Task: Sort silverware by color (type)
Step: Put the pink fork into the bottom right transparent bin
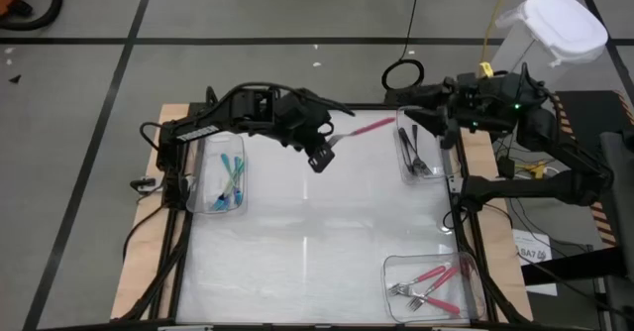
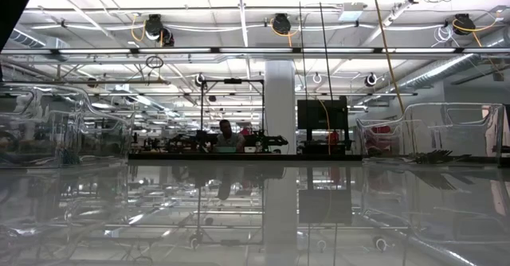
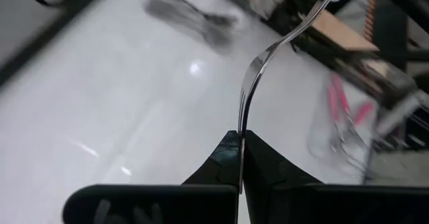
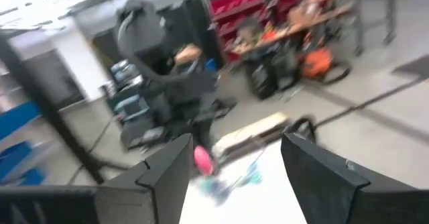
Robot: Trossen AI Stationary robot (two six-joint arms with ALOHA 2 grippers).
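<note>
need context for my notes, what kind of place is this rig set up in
Probably a large robotics lab or workshop: the low view shows a long hall with ceiling strip lights, hanging cable reels and more framed workstations, with a person seated at one.

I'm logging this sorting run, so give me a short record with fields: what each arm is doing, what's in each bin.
left gripper: shut on a pink-handled fork, held above the table's far middle
right gripper: fingers open, over the far right bin
far right bin: dark forks
left bin: teal-handled forks
near right bin: pink-handled forks
</note>
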